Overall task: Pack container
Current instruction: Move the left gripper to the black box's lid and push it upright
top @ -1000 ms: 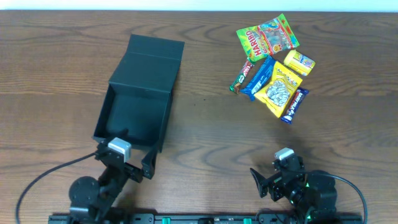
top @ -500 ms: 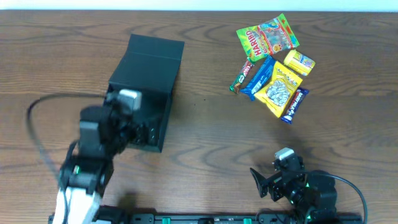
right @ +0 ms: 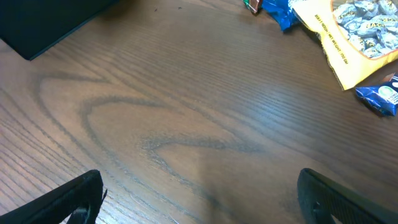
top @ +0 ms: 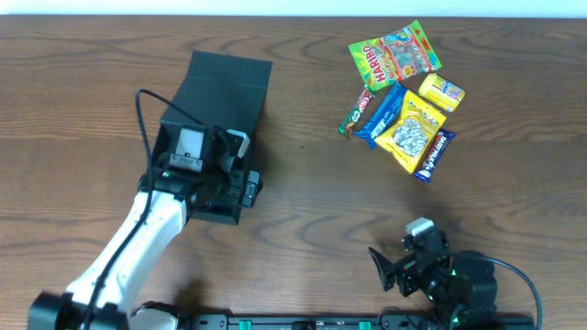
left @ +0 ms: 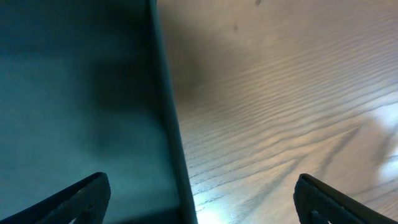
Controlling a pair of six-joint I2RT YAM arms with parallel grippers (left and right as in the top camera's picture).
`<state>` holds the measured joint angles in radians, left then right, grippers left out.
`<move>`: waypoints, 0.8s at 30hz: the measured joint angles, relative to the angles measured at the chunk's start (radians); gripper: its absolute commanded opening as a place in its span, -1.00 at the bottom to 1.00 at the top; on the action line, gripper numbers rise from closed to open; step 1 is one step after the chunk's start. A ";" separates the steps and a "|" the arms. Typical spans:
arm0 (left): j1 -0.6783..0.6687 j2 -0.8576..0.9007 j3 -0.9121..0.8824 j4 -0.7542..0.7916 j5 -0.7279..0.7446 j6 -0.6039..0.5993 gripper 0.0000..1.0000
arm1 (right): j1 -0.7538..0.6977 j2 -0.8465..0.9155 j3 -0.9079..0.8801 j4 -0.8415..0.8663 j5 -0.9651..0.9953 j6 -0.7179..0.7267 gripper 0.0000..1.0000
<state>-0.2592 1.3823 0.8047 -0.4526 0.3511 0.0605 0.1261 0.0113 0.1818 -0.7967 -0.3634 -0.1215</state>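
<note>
The container [top: 225, 87], a black box with its lid open, sits in the upper left of the frame on the brown wooden table [top: 303, 202]; the left tool [top: 243, 167] hangs over the box's right-hand wall, fingers apart; the right tool [top: 390, 264] rests at the lower right, spread wide, well apart from everything else; a cluster of snack packets [top: 385, 115] lies at the upper right, a Haribo bag [top: 394, 53] topmost, a yellow bag [top: 413, 130] below it.

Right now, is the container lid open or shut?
Open. The container has its lid flipped back, interior exposed; the open left gripper straddles one side wall.
</note>
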 measured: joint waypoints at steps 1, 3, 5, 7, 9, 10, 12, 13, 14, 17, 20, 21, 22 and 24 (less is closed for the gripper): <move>0.000 0.019 0.000 0.004 0.000 -0.001 0.91 | 0.000 0.000 0.000 0.000 0.000 0.000 0.99; 0.000 0.060 0.000 0.010 0.000 -0.004 0.91 | 0.000 0.000 0.000 0.000 0.000 0.000 0.99; 0.000 0.082 0.000 0.016 0.000 -0.005 0.98 | 0.000 0.000 0.000 0.000 0.000 0.000 0.98; 0.000 0.097 0.000 0.019 0.000 -0.010 0.58 | 0.000 0.000 0.000 0.000 0.000 0.000 0.98; 0.000 0.103 0.000 0.025 0.000 -0.014 0.05 | 0.000 0.000 0.000 0.000 0.000 0.000 0.98; 0.000 0.104 0.000 0.029 0.000 -0.010 -0.18 | 0.000 0.000 0.000 0.000 0.000 0.000 0.99; 0.000 0.104 0.000 0.035 0.000 -0.015 -0.57 | 0.000 0.000 0.000 0.000 0.000 0.000 0.99; 0.000 0.104 0.000 0.037 0.000 -0.014 -0.77 | 0.000 0.000 0.000 0.000 0.000 0.000 0.98; 0.000 0.105 0.000 0.039 0.000 -0.011 -0.89 | 0.000 0.000 0.000 0.000 0.000 0.000 0.98; 0.001 0.105 0.000 0.042 -0.017 -0.019 -0.89 | 0.000 0.000 0.000 0.000 0.000 0.000 0.99; 0.001 0.105 0.000 0.054 -0.018 -0.021 -0.89 | 0.000 0.000 0.000 0.000 0.000 0.000 0.98; 0.000 0.105 0.000 0.060 -0.013 -0.029 -0.89 | 0.000 0.000 0.000 0.000 0.000 0.000 0.98; 0.000 0.105 0.000 0.063 -0.008 -0.034 -0.89 | 0.000 0.000 0.000 0.000 0.000 0.000 0.98; 0.001 0.105 0.000 0.077 0.013 -0.061 -0.89 | 0.000 0.000 0.000 0.000 0.000 0.000 0.98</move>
<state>-0.2584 1.4868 0.8047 -0.3759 0.3641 -0.0006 0.1261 0.0113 0.1818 -0.7967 -0.3634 -0.1215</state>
